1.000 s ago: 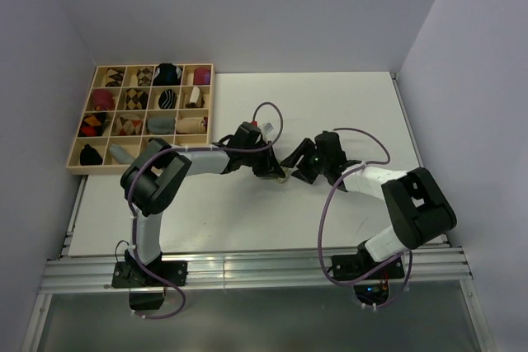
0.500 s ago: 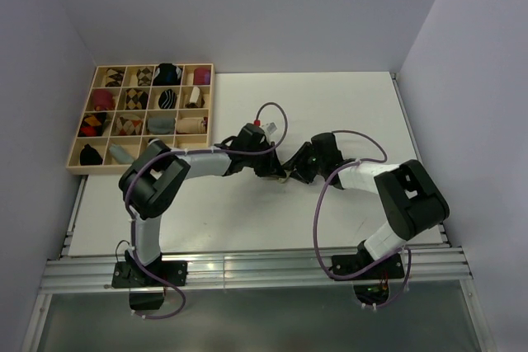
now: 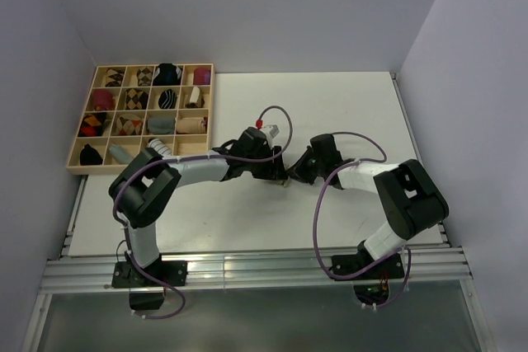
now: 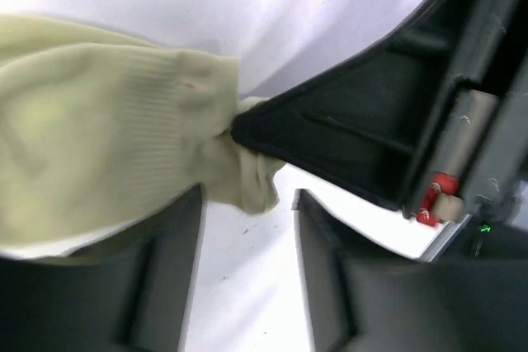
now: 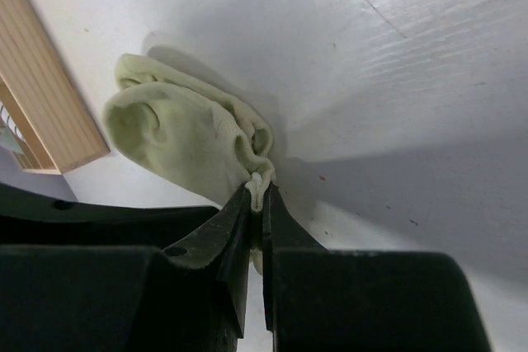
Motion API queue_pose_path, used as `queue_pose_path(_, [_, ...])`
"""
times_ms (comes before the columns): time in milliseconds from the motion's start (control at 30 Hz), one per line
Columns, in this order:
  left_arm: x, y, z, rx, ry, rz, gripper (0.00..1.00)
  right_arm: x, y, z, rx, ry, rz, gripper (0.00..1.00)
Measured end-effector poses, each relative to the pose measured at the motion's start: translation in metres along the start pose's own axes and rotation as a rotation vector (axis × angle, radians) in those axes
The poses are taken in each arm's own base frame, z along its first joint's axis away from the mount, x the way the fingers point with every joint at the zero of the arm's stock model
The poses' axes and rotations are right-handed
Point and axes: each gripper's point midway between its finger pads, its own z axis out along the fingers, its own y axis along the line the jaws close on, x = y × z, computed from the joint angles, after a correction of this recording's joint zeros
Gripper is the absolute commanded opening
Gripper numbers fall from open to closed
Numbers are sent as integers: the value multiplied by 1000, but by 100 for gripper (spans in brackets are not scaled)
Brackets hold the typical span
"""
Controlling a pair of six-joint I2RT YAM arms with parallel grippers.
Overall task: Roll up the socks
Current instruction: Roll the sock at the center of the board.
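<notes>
Centre of the white table (image 3: pixel 346 105), just right of the wooden tray (image 3: pixel 99 168): we find the pale yellow-green sock (image 5: pixel 190 133) lying bunched into a soft, rounded lump, with both arms meeting over it. The knit is fine and ribbed, matte, and folded over itself in thick lobes; the left wrist view shows a small reddish fleck on it. The right gripper (image 5: pixel 257 191) has its black fingers (image 5: pixel 235 220) drawn nearly together, pinching a thin crease of the sock's edge at their tips, and the fabric puckers into that pinch. From the left wrist view we see the same finger as a dark, wedge-shaped moulding with ribs, its point buried in the cloth. The left gripper (image 4: pixel 247 204) stands with its fingers (image 4: pixel 177 253) apart, bare table showing in the gap; a loose end of the sock droops between them and lies against one finger, but is not clamped. The tray is pale wood, divided into square compartments, most of which hold rolled socks (image 3: pixel 167 73) in mixed colours and patterns. The table surface is smooth, painted, and faintly scratched. From above the sock itself is almost wholly hidden under the two wrists.
</notes>
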Motion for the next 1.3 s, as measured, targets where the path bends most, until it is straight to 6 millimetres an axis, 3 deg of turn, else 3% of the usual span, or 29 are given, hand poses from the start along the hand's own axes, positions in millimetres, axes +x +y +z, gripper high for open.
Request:
queue_pose_path(67, [-4, 0, -8, -24, -24, 37, 65, 1, -2, 0, 9, 4, 0, 0])
queue_pose_path(233, [-20, -9, -22, -77, -115, 170, 64, 3, -5, -1, 19, 10, 0, 0])
queue_pose_path(567, [-5, -35, -17, -140, -180, 487, 58, 5, 0, -2, 17, 37, 5, 0])
queue_pose_path(1067, [8, -9, -15, -269, -219, 688, 49, 13, 2, -5, 26, 92, 30, 0])
queue_pose_path(1300, [12, -8, -7, -271, -223, 714, 49, 14, 2, -6, 27, 97, 31, 0])
